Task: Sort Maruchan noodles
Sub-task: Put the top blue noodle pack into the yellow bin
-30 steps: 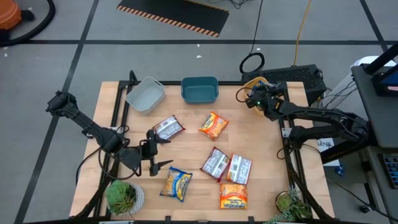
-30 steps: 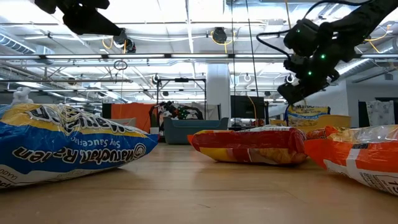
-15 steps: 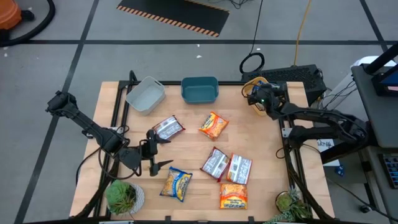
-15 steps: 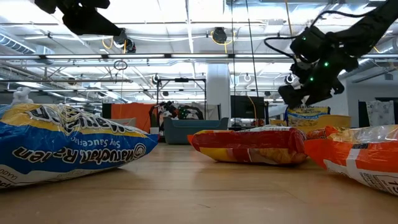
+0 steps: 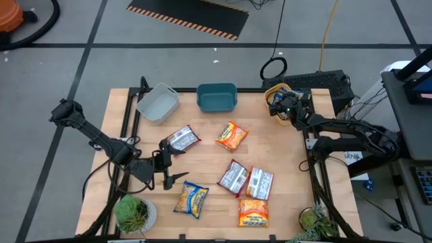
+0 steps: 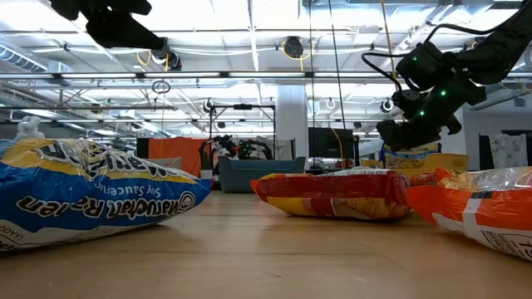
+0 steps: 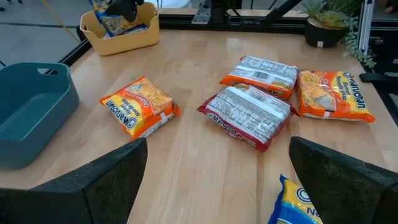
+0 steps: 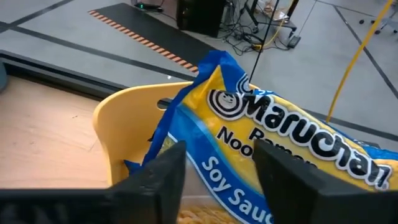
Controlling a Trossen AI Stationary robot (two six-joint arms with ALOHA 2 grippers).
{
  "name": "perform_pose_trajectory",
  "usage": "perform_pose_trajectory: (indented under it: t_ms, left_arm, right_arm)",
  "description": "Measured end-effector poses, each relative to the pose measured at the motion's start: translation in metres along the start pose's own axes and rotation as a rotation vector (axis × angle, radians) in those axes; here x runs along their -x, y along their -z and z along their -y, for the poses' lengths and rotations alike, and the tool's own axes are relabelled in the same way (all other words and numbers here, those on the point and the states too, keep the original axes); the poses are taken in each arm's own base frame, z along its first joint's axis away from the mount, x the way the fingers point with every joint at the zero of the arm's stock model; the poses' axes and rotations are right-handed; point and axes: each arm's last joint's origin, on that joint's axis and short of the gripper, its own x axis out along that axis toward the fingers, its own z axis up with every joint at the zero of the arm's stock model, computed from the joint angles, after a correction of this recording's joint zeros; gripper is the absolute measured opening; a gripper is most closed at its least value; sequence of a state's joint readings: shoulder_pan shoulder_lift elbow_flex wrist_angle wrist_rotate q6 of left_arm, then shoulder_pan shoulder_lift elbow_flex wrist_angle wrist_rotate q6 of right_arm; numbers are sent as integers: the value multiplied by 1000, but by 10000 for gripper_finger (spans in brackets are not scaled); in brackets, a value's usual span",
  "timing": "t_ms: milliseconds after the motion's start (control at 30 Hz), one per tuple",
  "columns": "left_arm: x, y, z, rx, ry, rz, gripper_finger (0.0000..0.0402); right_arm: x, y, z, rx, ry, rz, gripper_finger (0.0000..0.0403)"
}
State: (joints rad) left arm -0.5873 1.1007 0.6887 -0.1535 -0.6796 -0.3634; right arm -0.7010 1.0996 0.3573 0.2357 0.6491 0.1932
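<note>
Six light, crinkly plastic Maruchan noodle packets (image 5: 233, 135) lie on the table and a yellow-blue one (image 8: 273, 143) sits in the yellow plastic tub (image 8: 124, 124), where the right gripper (image 8: 217, 168) hovers half-apart; left gripper (image 7: 214, 165) waits wide, best pinching edges.

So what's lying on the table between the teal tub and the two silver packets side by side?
One orange noodle packet lies between the teal tub and the silver packets, with bare wood around it, seen from the high view.
</note>
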Motion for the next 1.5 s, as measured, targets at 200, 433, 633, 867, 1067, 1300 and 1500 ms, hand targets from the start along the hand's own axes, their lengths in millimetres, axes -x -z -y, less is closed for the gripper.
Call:
perform_pose_trajectory:
  t_ms: [200, 433, 633, 867, 1067, 1300, 1500]
  left_arm:
    - [0, 0, 0, -1, 0, 0, 395]
    - [0, 0, 0, 3, 1, 0, 395]
    - [0, 0, 0, 4, 1, -1, 395]
    - [0, 0, 0, 4, 0, -2, 395]
    - [0, 0, 0, 3, 0, -3, 395]
    - [0, 0, 0, 6, 0, -3, 395]
    - [0, 0, 0, 6, 0, -3, 395]
  right_arm:
    - [0, 0, 0, 1, -1, -1, 70]
    - [0, 0, -1, 33, -47, -8, 8]
    - [2, -10, -2, 39, -35, -19, 63]
    - [7, -24, 4, 84, 130, -140, 139]
    - [11, -15, 10, -42, 234, -201, 197]
    - [7, -17, 13, -77, 236, -204, 264]
    - [-2, -19, 29, -170, 317, -210, 300]
